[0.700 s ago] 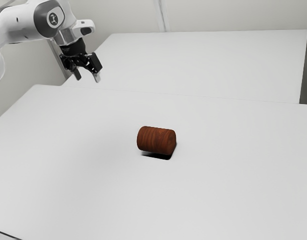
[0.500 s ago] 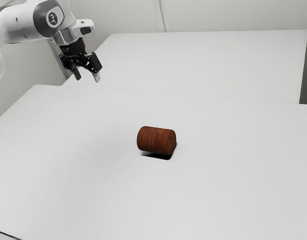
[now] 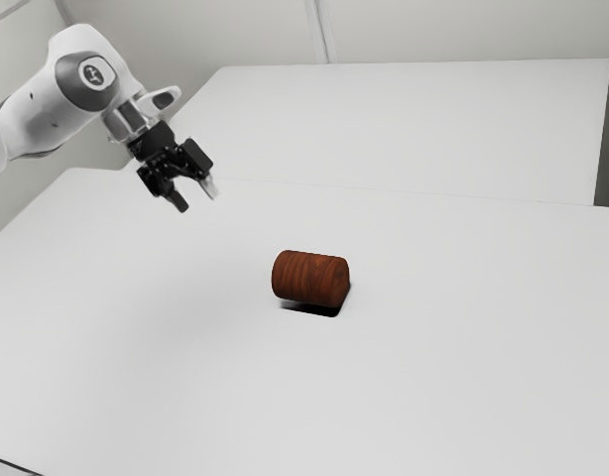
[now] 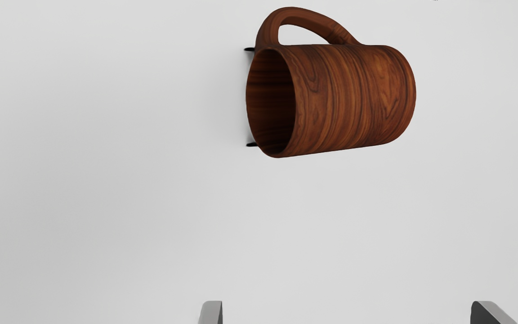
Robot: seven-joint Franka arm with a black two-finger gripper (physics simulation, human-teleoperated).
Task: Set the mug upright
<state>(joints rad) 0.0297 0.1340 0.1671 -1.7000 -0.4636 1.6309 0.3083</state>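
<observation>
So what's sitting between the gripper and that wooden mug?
Nothing but air and bare white tabletop: the exterior view shows that stretch from the raised gripper to the mug lying on its side.

- Mug (image 4: 349,99): wood look, reddish-brown, dark streaky grain, smooth, soft satin sheen.
- Mug handle (image 4: 306,17): same wood look, smooth, rounded.
- Mug inside (image 4: 270,103): wood grain too, darker.
- Table (image 3: 433,377): white, smooth, matt; material unclear.
- White surface (image 3: 404,124) on far side: smooth, matt.
- Far wall (image 3: 463,30): pale, matt, smooth.
- Arm (image 3: 37,114), at the exterior view's left: white, smooth, plastic-looking, slight gloss.
- Gripper (image 3: 197,199): black body, plastic or metal unclear.
- Fingertips (image 4: 212,312): grey, smooth, metal-like.
</observation>
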